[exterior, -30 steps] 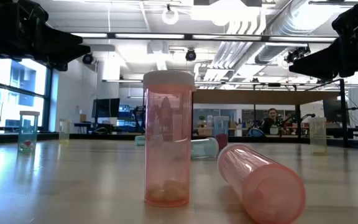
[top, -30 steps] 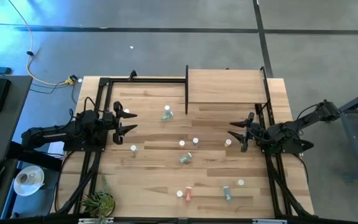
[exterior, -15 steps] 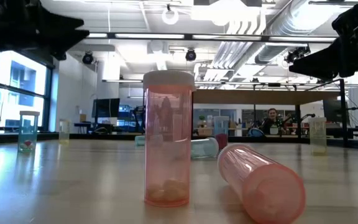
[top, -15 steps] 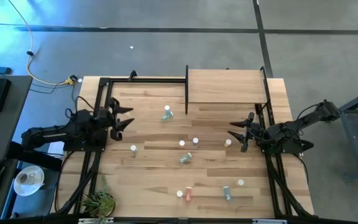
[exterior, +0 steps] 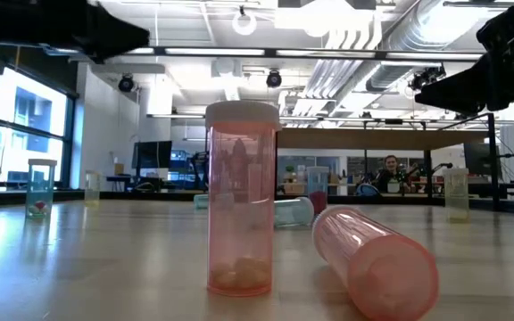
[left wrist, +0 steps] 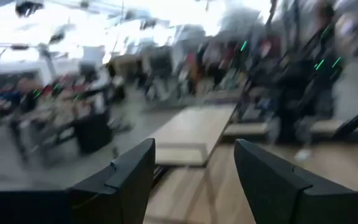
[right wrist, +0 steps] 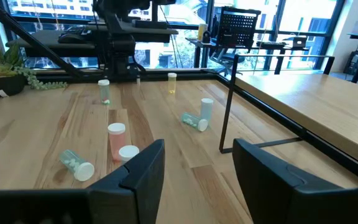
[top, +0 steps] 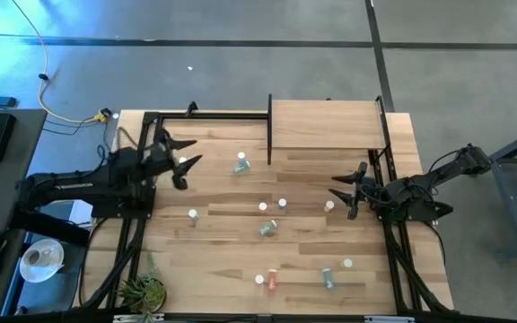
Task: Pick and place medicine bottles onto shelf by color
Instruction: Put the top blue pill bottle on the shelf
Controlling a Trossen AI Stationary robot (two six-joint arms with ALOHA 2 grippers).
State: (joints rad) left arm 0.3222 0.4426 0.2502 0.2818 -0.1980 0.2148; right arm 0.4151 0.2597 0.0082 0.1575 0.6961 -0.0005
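One teal bottle (top: 240, 164) stands near the table's (top: 223, 260) far edge, just left of the shelf (top: 326, 124). The left gripper (top: 183, 160), fingers apart and empty, is well to its left, high above the table; the right gripper (top: 346, 189), also apart, is farther off.

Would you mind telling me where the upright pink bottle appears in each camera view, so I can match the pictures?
High view: the upright pink bottle shows as a white cap near the table's front edge.
Low view: close up, about centre.
Right wrist view: not in it; the upright pink one there is another bottle.
Left wrist view: not in it.
Shared landmark: the lying pink bottle right beside it.
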